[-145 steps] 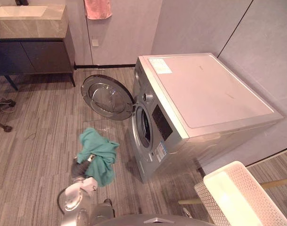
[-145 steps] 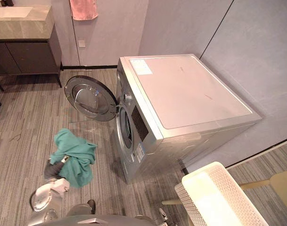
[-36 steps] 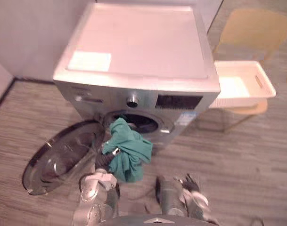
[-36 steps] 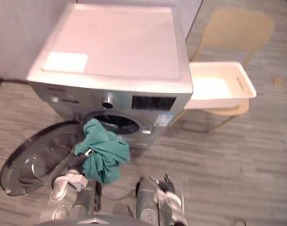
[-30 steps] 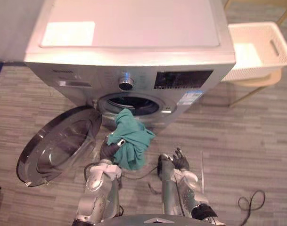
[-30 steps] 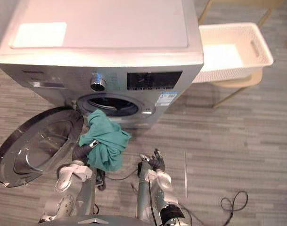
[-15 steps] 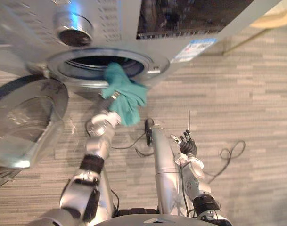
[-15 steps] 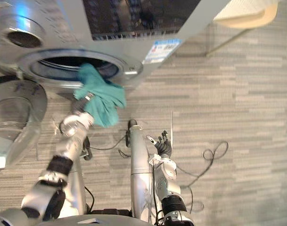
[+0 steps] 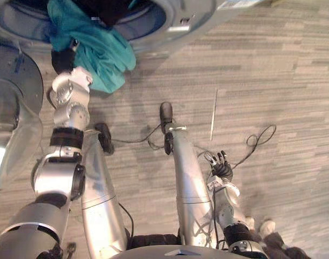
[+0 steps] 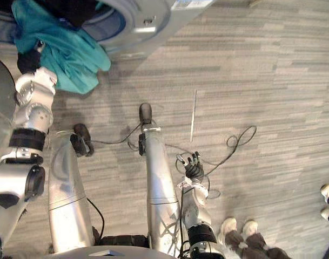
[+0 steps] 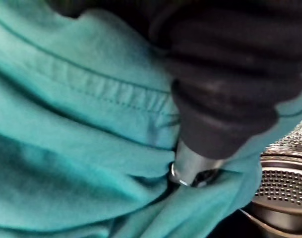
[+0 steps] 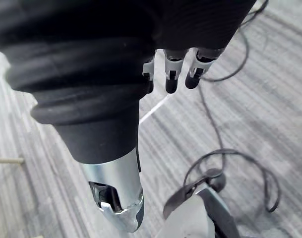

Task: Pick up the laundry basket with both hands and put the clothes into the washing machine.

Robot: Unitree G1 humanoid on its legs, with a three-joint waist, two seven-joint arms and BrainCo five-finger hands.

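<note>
The washing machine's round opening [image 9: 172, 24] is at the upper left of the eye views. A teal garment [image 9: 96, 46] hangs over its lower rim, its top part inside the mouth. My left hand [image 9: 61, 60] is up at that rim, under the cloth. In the left wrist view the teal garment [image 11: 76, 148] bunches round the thumb [image 11: 190, 171] of the left hand, with the perforated drum [image 11: 284, 186] just beyond. My right hand [image 9: 222, 168] hangs low by my side over the floor, fingers relaxed and holding nothing.
The machine's glass door [image 9: 10, 108] stands swung open at the left, close to my left arm. A thin pale strip [image 9: 213, 114] lies on the wood-look floor. A person's shoes [image 10: 242, 229] stand at the lower right.
The camera has tipped further down and closer to the machine. My left arm has stretched further, carrying the teal garment into the drum's mouth. The right hand still hangs idle.
</note>
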